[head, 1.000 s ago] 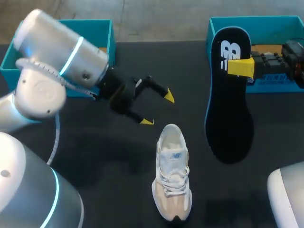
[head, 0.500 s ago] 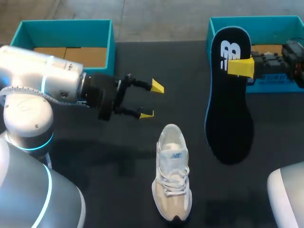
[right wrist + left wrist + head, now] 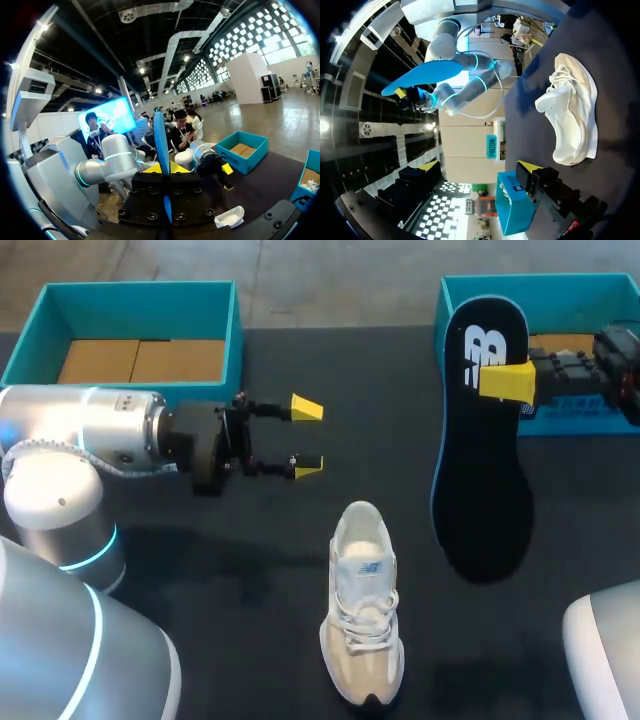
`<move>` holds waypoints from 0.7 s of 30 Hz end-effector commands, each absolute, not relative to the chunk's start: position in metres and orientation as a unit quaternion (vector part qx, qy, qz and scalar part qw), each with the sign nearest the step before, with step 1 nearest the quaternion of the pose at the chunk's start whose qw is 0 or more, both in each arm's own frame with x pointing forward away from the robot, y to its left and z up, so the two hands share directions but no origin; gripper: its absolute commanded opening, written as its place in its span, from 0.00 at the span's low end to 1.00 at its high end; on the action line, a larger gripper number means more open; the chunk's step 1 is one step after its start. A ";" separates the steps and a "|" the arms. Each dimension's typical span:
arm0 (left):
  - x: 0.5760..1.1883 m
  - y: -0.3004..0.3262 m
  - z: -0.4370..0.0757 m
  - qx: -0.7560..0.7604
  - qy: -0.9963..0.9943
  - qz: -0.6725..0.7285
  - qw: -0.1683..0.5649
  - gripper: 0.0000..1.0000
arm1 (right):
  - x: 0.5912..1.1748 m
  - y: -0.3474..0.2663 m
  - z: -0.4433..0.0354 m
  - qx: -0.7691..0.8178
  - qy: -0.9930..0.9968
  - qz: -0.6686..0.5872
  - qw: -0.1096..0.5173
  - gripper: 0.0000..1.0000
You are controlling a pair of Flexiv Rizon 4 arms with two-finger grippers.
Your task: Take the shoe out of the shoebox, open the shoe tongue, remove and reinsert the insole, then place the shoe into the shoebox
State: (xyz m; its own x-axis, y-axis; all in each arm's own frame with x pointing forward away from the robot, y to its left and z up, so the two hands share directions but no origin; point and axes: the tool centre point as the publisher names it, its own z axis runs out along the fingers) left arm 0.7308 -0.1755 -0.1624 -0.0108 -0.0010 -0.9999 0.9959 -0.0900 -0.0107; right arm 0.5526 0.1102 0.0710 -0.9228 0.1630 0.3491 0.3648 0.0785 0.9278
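A white and beige sneaker [image 3: 362, 605] lies on the black table near the front, toe toward me, laces tied. My right gripper [image 3: 505, 380] is shut on a black insole [image 3: 485, 490] with a blue edge, holding it by its heel end above the table's right side. In the right wrist view the insole [image 3: 161, 150] stands edge-on between the yellow tips. My left gripper [image 3: 307, 437] hangs open and empty, behind and to the left of the sneaker. The sneaker [image 3: 570, 115] lies ahead of it in the left wrist view.
A teal shoebox [image 3: 600, 288] stands at the back right, behind the right gripper, with paper inside. A second teal box [image 3: 140, 298] with a brown cardboard floor stands at the back left. Bare black tabletop [image 3: 250, 580] surrounds the sneaker.
My left arm has swung round, and its open gripper has drawn back to the left, away from the sneaker. The right arm and the insole have stayed in place.
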 end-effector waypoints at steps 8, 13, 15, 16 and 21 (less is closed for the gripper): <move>0.731 -0.176 -0.163 0.519 0.480 -0.524 0.475 1.00 | 0.580 0.105 0.087 -0.174 -0.764 -0.620 0.032 0.00; 0.731 -0.176 -0.163 0.519 0.480 -0.524 0.475 1.00 | 0.621 0.100 0.104 -0.129 -0.785 -0.606 0.016 0.00; 0.731 -0.176 -0.163 0.519 0.480 -0.524 0.475 1.00 | 0.636 0.099 0.108 -0.110 -0.790 -0.603 0.020 0.00; 0.731 -0.176 -0.163 0.519 0.480 -0.524 0.475 1.00 | 0.642 0.099 0.109 -0.101 -0.790 -0.605 0.029 0.00; 0.731 -0.176 -0.163 0.519 0.480 -0.524 0.475 1.00 | 0.673 0.100 0.103 -0.100 -0.778 -0.612 0.105 0.00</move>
